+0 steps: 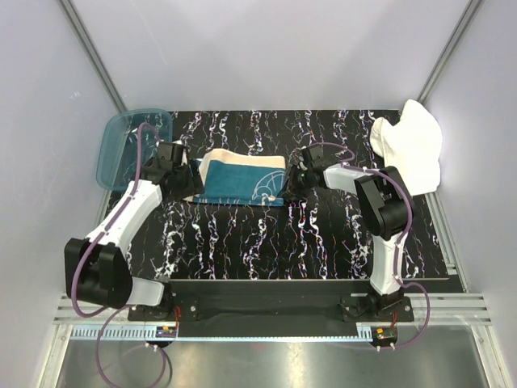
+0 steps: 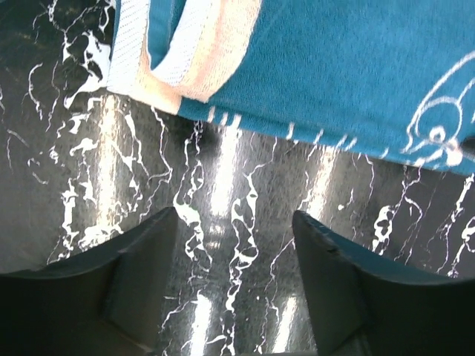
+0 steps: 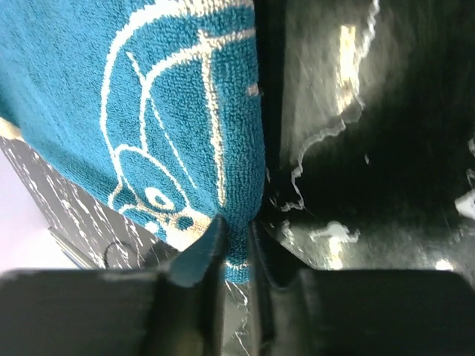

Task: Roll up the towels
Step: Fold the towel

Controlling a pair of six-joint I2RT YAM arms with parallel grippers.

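The right gripper [image 3: 236, 239] has its fingers squeezed narrow on the 3 o'clock edge of the patterned towel [image 1: 242, 179], which lies folded mid-table with its long axis running 9 to 3 o'clock. At its 9 o'clock end the left gripper [image 2: 234, 222] is spread wide, holding nothing and clear of the cloth. The white towel [image 1: 410, 149] is heaped at 2 o'clock.
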